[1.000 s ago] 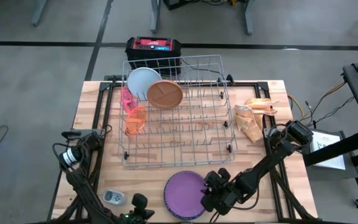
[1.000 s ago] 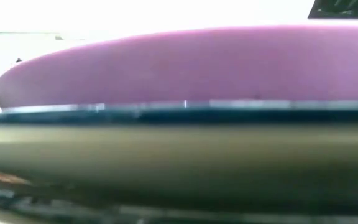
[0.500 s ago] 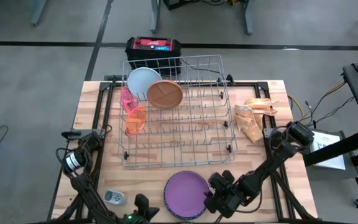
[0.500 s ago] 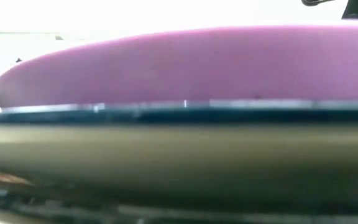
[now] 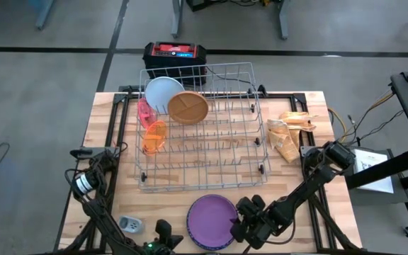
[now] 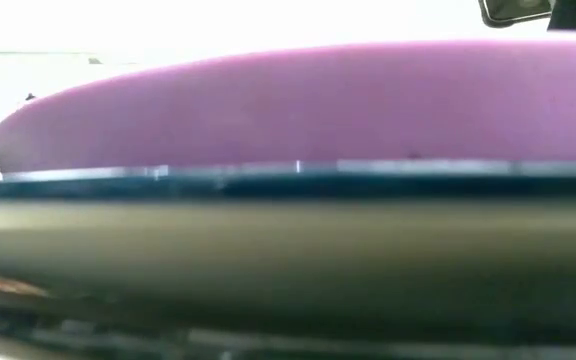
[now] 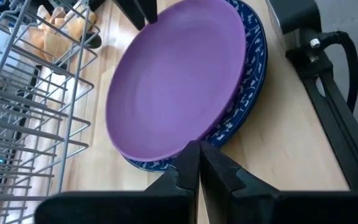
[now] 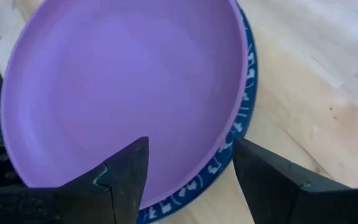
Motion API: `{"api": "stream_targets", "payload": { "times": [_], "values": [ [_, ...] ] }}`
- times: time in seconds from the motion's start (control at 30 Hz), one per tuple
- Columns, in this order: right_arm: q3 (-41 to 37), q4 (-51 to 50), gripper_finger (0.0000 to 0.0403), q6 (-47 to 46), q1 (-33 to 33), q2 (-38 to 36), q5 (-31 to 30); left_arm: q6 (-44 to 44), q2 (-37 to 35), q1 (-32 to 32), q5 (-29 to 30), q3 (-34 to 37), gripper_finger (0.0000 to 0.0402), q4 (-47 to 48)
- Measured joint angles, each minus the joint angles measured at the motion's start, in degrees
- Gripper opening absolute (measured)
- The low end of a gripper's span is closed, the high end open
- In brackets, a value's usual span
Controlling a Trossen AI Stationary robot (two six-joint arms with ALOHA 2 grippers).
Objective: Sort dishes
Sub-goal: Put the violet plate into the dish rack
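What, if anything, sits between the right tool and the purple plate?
Nothing visible. The right tool hangs open at the rim of the purple plate, which lies on top of the blue plate.

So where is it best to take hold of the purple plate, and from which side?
Grip the purple plate at its rim on the side facing the right gripper, whose jaws stand open there. The plate lies flat on the blue speckled plate, and its raised edge overhangs slightly, so one finger could probably slip under the rim.
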State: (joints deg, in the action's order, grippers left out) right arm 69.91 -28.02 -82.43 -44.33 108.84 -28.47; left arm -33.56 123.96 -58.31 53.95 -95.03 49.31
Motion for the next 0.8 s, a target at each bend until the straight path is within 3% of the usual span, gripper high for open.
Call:
{"api": "stream_targets", "payload": {
  "times": [0.8],
  "values": [
    [-1.0,0.6,0.0200,2.6,2.4,0.0,-1.6,3.0,0.0,3.2,2.5,11.7,0.0000,-20.1]
  ]
}}
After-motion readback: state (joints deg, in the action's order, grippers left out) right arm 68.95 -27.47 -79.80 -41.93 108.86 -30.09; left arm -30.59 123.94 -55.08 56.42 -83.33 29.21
